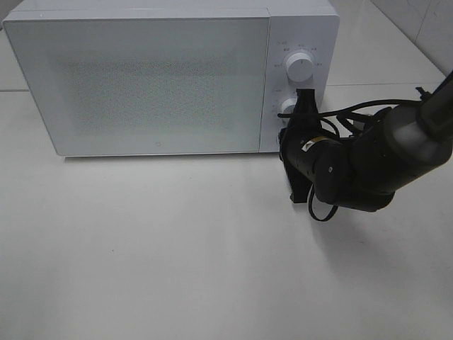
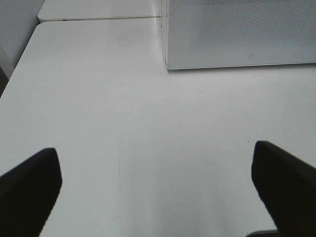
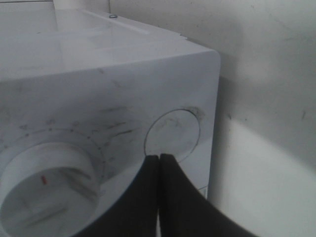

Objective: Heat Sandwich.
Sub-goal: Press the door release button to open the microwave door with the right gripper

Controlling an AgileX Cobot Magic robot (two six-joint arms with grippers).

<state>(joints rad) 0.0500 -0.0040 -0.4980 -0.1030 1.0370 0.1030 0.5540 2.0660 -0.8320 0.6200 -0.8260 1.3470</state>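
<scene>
right gripper had its two black fingers pressed flat together, nothing between them, with the tips at the rim of a round disc set into the white control panel of the microwave. whether the tips actually touched that disc could not be told. just beside the disc, in the right wrist view, sat a big knob bearing a small red mark. from the high camera the right arm reached in from the right side, its dark wrist close up against the lower part of the panel and partly covering the lower knob. the upper knob stood in plain sight above it. loose black cables looped over the arm.

left gripper hung with its fingers spread wide apart, holding nothing, over the white table and well apart from the microwave's front corner.

the microwave's door was shut, and its speckled, frosted front gave no view of the inside. the sandwich showed in none of the views, so where it lay could not be told.
</scene>
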